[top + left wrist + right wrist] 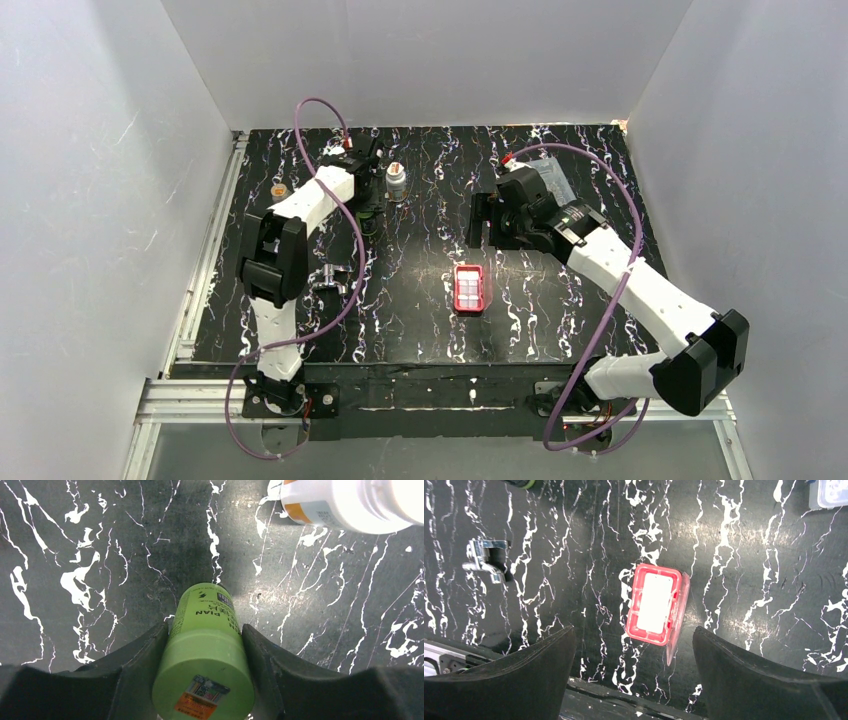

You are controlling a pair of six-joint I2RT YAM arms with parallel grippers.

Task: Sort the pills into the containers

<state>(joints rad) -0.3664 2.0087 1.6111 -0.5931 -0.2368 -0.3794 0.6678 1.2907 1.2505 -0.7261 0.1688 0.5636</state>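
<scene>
My left gripper [205, 640] is shut on a lime-green pill bottle [207, 645], one finger pressed against each side of its cap, left of the table's middle. The bottle stands on or just above the black marbled table. The red pill case [469, 288] lies open mid-table, showing its whitish containers [655, 604], with its clear lid hinged to one side. My right gripper [634, 640] hangs open above the table, back from the case [482, 225], with nothing between its fingers. No pills show in any view.
A white bottle with an orange label [345, 502] stands right beside the green one [397, 182]. A metal clip [330, 280] lies left of the case. A clear box [548, 175] sits at the back right, and a small orange item [278, 187] at the far left.
</scene>
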